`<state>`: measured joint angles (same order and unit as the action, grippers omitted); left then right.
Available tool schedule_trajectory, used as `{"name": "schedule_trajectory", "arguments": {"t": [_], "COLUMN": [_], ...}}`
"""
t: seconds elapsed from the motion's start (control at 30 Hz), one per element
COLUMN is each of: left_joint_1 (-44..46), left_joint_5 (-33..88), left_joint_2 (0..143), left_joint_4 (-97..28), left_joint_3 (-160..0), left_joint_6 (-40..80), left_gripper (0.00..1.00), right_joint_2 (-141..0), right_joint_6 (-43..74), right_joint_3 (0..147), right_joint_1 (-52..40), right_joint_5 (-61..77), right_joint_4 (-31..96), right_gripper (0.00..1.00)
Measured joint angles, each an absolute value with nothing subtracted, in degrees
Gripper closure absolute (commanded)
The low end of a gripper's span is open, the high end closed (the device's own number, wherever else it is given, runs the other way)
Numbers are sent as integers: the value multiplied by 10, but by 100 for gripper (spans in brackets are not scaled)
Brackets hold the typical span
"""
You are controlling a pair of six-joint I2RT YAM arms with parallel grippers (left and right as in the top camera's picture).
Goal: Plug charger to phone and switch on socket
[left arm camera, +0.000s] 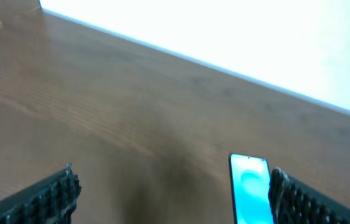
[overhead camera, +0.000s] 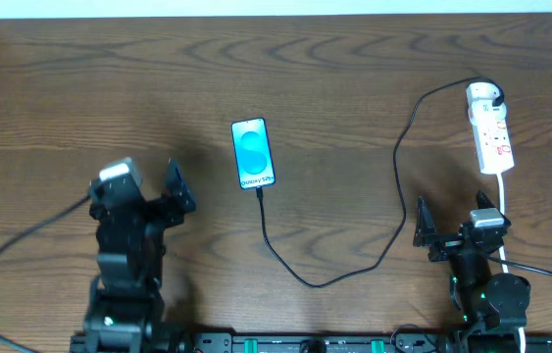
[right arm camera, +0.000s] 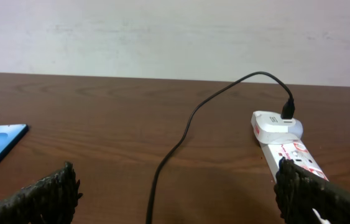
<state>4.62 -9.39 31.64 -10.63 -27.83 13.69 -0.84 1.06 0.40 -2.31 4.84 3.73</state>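
The phone (overhead camera: 254, 153) lies flat mid-table, blue screen up, with the charger cable (overhead camera: 354, 263) running from its near end in a loop to the white adapter (overhead camera: 483, 95) on the far end of the socket strip (overhead camera: 492, 137). The plug tip sits at the phone's bottom edge. My left gripper (overhead camera: 148, 191) is open and empty, left of the phone; the phone (left arm camera: 249, 190) shows by its right finger. My right gripper (overhead camera: 452, 218) is open and empty, near the strip's near end. The right wrist view shows the cable (right arm camera: 175, 149), adapter (right arm camera: 277, 122) and strip (right arm camera: 296, 155).
The strip's white cord (overhead camera: 507, 221) runs down past my right arm. The table's back edge meets a white wall (right arm camera: 162, 37). A black rail (overhead camera: 285, 343) lies along the front edge.
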Motion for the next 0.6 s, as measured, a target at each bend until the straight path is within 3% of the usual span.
{"name": "schedule_trajectory", "arguments": {"t": [0.33,0.6], "left_joint_1": [34,34], "left_joint_5": [-94,-93], "left_joint_2": [137,76], "left_joint_4": [51,32], "left_joint_3": [-59,-5], "left_joint_6": [116,56], "left_gripper": [2,2], "right_joint_2": [-8,-8], "right_joint_6": [11,11], "right_joint_3": [4,4], "right_joint_1": [-23,-23], "right_joint_5": [48,48], "right_joint_4": [37,37], "right_gripper": [1,1]}}
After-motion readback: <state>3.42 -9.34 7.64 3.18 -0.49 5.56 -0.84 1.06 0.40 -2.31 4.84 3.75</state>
